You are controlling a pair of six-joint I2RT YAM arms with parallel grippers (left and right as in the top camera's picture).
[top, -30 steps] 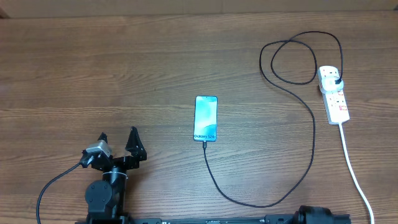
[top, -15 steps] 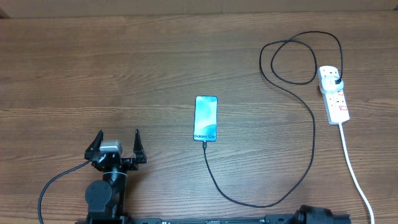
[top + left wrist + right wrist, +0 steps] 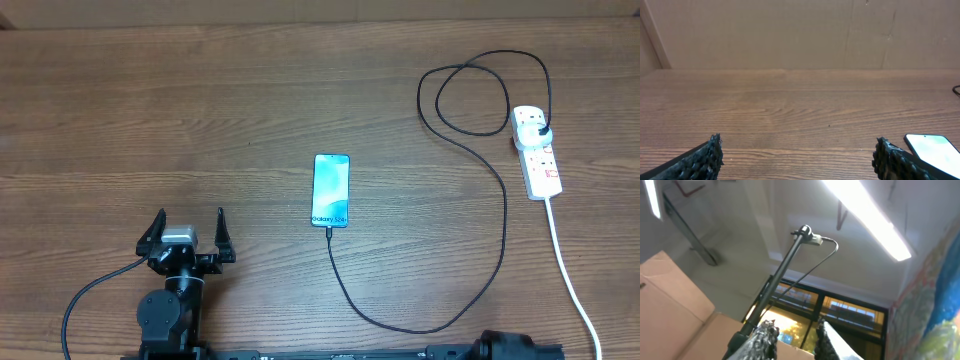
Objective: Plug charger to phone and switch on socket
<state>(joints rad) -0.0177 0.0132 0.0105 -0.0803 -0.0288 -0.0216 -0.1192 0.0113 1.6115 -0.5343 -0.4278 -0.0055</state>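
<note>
The phone [image 3: 331, 190] lies screen-up and lit at the table's middle; in the left wrist view the phone [image 3: 932, 150] shows at the lower right. The charger [image 3: 503, 205], a thin black cable, meets the phone's lower edge, loops along the front and curls at the back right. Its plug [image 3: 541, 130] sits in the white socket [image 3: 538, 160]. My left gripper [image 3: 188, 228] stands open and empty at the front left, well left of the phone. My right gripper [image 3: 796, 325] points up at the ceiling, its jaws slightly apart with nothing between them.
The socket's thick white cord [image 3: 570, 270] runs to the front right edge. The right arm's base [image 3: 512, 347] sits at the front edge, near the cable's lowest bend. A cardboard wall [image 3: 800, 35] closes the table's far side.
The left gripper has turned from a slanted stance to square with the table. Phone, cable and socket have not moved.
</note>
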